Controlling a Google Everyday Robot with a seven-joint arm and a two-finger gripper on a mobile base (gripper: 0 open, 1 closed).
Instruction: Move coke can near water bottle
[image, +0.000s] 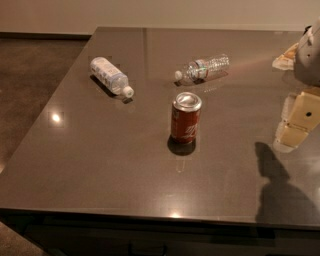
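**A:** anyone make out the gripper (299, 122)? it's at the far right over the table (100, 170), and the arm (310, 47) above it gets chopped by the frame edge.

**B:** yep, it's open. there's also a pale thing (283, 59) half hidden behind the arm, can't tell what. print on the white-label bottle (111, 75) is too tiny to read.

Dark glossy countertop (100, 165), light glints; brown floor (30, 65) left; pale wall (150, 12) behind.

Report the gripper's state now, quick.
Gripper: at the right edge over the table, well clear of the can, which stands free; fully open.
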